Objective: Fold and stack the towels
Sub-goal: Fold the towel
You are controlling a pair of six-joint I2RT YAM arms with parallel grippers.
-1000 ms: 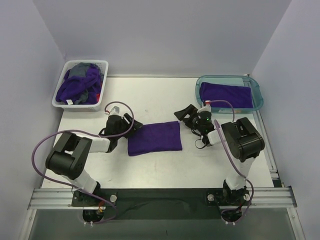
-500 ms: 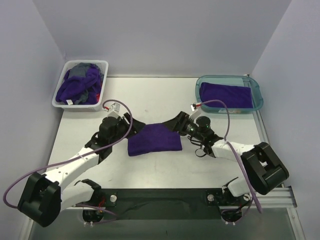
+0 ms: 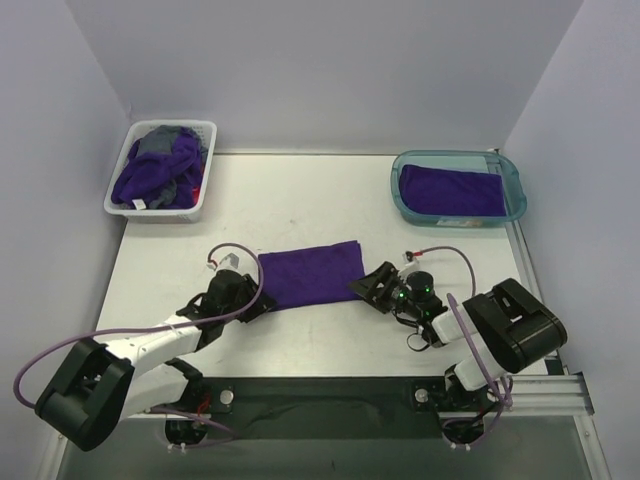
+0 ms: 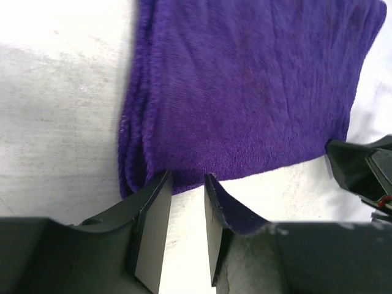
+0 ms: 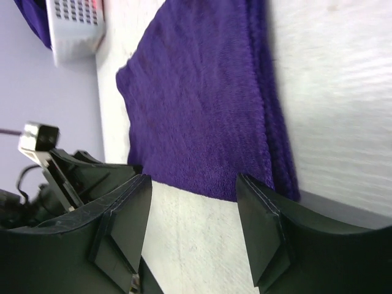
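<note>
Left jaws stand narrowly apart, right jaws wider, nothing gripped, tips at the near corners of the folded purple towel (image 3: pixel 308 272) lying flat between them; a purple scrap against one left finger is hard to read. Beyond the left jaws the white basket (image 3: pixel 150 213) holds a jumbled purple heap (image 3: pixel 150 178), single towels not separable; beyond the right jaws a second folded towel (image 3: pixel 450 190) lies in the teal tray (image 3: pixel 450 221). Scuffed white table (image 3: pixel 300 190), plain lavender walls (image 3: pixel 320 70).

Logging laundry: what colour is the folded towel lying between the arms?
Deep purple towel; left wrist view shows it best.
</note>
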